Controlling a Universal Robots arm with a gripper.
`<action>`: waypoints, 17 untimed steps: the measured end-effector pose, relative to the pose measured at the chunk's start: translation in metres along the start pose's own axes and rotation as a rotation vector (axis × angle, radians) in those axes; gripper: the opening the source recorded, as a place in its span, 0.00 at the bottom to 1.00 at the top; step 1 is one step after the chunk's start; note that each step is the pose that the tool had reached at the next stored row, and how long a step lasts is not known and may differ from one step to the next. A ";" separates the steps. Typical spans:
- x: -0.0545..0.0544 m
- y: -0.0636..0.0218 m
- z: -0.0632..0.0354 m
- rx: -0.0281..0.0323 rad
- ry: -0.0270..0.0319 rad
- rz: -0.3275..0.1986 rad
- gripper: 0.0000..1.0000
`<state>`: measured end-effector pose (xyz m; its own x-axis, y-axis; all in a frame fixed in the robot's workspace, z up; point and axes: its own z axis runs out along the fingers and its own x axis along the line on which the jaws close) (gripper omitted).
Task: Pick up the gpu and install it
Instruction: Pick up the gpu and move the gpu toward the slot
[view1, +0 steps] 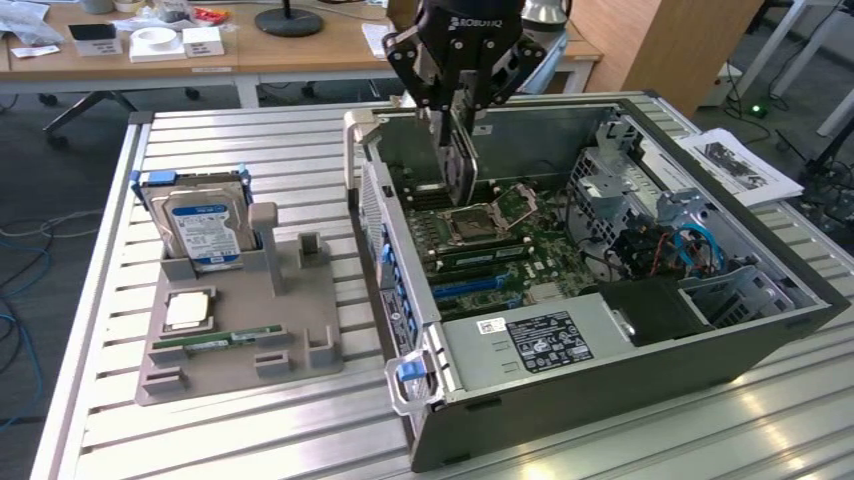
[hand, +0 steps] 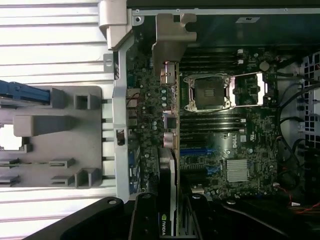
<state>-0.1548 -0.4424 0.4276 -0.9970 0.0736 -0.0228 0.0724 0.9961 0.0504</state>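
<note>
- Gripper clenched on the top edge of the gpu, card hanging from it upright and edge-down.
- gpu is above the open PC case, over the motherboard, close to the case's rear wall on the exterior view's left.
- In the exterior view its lower edge sits in line with the open CPU socket; it doesn't touch the board.
- Wrist view looks down along the card: thin dark edge, with the silver bracket at the far end near the case rim.
- Blue expansion slots are bare and lie apart from the card, toward the labelled power supply.
- Grey parts fixture on the slatted aluminium bench, just beside the case on the exterior view's left.
- Fixture holds a hard drive with a blue label standing upright, a CPU lying flat, and a green RAM stick in front of it.
- Printed sheet on the bench at the exterior view's right of the case.
</note>
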 end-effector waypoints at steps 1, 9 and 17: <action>-0.004 0.0003 0.0001 -0.0003 0.0001 0.000 0.27; -0.032 0.0025 0.0009 -0.0023 0.0002 0.000 0.27; -0.059 0.0048 0.0016 -0.0028 0.0002 0.000 0.27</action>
<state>-0.0955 -0.4418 0.4276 -0.9970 0.0735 -0.0226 0.0723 0.9960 0.0532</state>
